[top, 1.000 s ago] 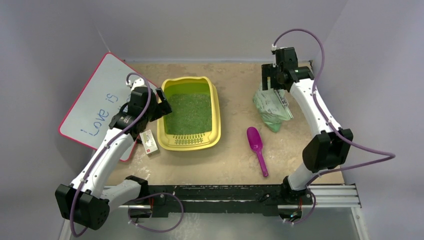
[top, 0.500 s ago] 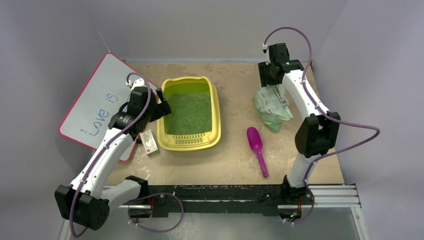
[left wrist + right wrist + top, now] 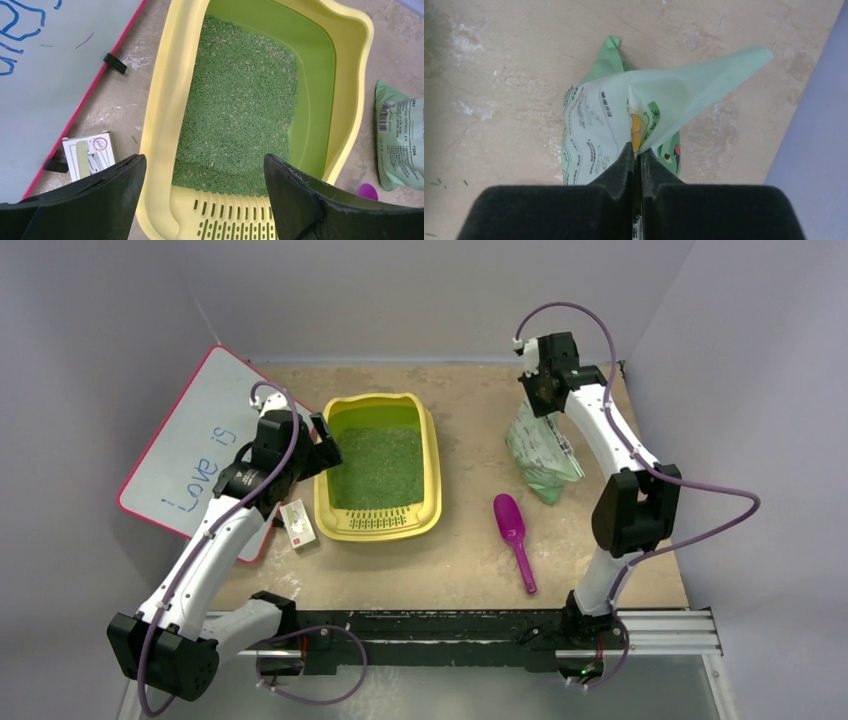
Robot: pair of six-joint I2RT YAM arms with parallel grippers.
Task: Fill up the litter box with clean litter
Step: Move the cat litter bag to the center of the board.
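Pinching the top fold of the pale green crinkled plastic bag (image 3: pixel 594 125), the right gripper (image 3: pixel 637 150) is pressing its two black fingers together on it at the far right of the tan table (image 3: pixel 470 560). The left gripper (image 3: pixel 202 160) is hovering with its fingers spread wide over the left edge of the yellow plastic litter box (image 3: pixel 167 100). Fine green litter (image 3: pixel 240 110) is lying inside the box, covering most of its floor. A purple plastic scoop (image 3: pixel 514 525) is lying on the table between box and bag, touching neither.
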